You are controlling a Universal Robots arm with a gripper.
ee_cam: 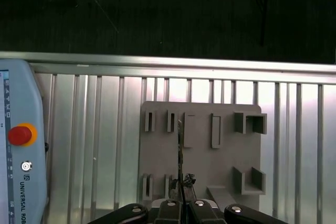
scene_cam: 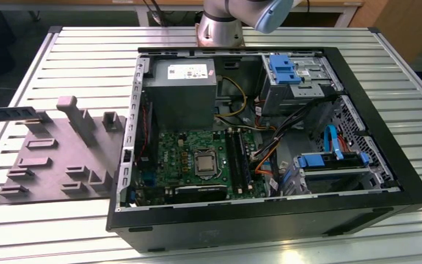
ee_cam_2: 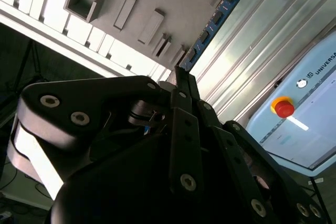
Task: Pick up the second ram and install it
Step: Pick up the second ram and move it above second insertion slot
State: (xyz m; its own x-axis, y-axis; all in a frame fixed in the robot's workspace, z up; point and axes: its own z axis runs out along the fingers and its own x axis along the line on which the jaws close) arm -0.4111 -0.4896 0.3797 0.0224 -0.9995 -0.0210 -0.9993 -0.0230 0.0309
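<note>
Since everything here rests on it, the slatted aluminium table (scene_cam: 50, 231) is entered first. On it, toward the exterior view's right, lies the open computer case (scene_cam: 255, 225), set on its side so that the green motherboard (scene_cam: 174, 159) faces up and its long black memory slots (scene_cam: 239, 157) can be reached from above; whether any slot is filled cannot be told. The arm (scene_cam: 222, 22) rises behind the case. Beside the case, at the exterior view's left, sits the grey fixture block (scene_cam: 57, 159), a flat plate with upright posts and narrow holders, apparently made to stand parts on edge for picking. A pale teach pendant (ee_cam: 18, 156) with a red stop button (ee_cam: 20, 134) lies on the slats near the block. The gripper (ee_cam_2: 181, 74) has its black fingers pressed together on one end of the second ram (ee_cam_2: 218, 17), pinching the flat faces so that the stick runs straight out from the fingertips. In the first wrist view the stick shows edge-on as a thin dark line over the fixture plate, between two holders. In the exterior view it hangs level at the left edge of the picture, well apart from the case. It appears lifted clear of the fixture, not seated in a holder.
</note>
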